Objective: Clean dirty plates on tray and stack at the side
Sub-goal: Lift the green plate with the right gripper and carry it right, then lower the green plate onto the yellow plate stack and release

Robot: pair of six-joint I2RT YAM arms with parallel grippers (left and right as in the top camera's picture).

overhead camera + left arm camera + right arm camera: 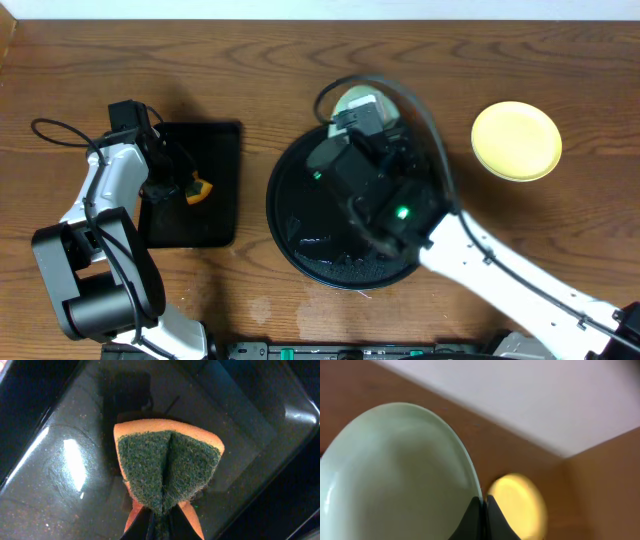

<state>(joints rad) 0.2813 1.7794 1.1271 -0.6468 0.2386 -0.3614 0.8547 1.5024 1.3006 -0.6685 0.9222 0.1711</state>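
Near the table's left edge, the left claw is clamped on a sponge over the small rectangular tray. At the round tray's far rim, the right claw pinches a mint plate by its edge. No smear shows, so it seems bound for the yellow plate by the right edge. Lift clear of the rim, keep it level, set it centred. Nothing stands between.

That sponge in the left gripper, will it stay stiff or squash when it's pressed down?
Probably soft: the sponge is creased down its middle where the left gripper pinches it, so it should squash and bend. Its rough green face likely grips rather than slides. Being foam, it is probably light for its size.
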